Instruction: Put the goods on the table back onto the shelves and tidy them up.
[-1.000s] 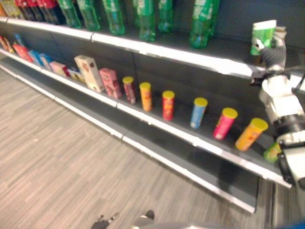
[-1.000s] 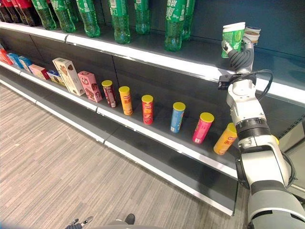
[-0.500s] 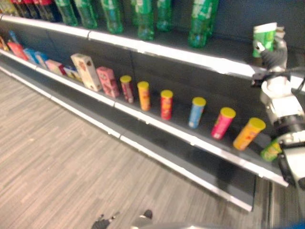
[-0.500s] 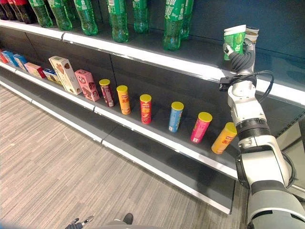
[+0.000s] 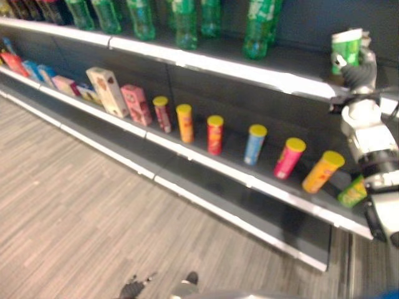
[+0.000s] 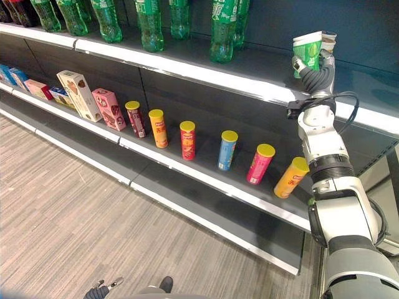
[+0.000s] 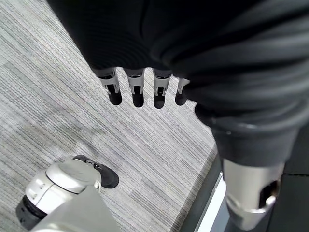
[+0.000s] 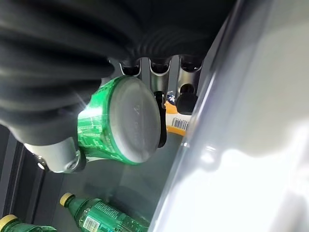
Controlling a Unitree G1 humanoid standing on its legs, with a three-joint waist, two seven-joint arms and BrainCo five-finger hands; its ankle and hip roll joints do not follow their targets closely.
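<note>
- Right eye view: the green cup (image 6: 310,53) is gripped by the right robot hand (image 6: 317,70), fingers curled round it, above the top shelf (image 6: 206,70), well right of the green bottles (image 6: 222,28).
- The placing step is judged under way; lowering and release are called for.
- The cup's long axis is near upright, flat end uppermost.
- The left robot hand (image 7: 140,87) hangs empty over the floor, fingers straight.
</note>
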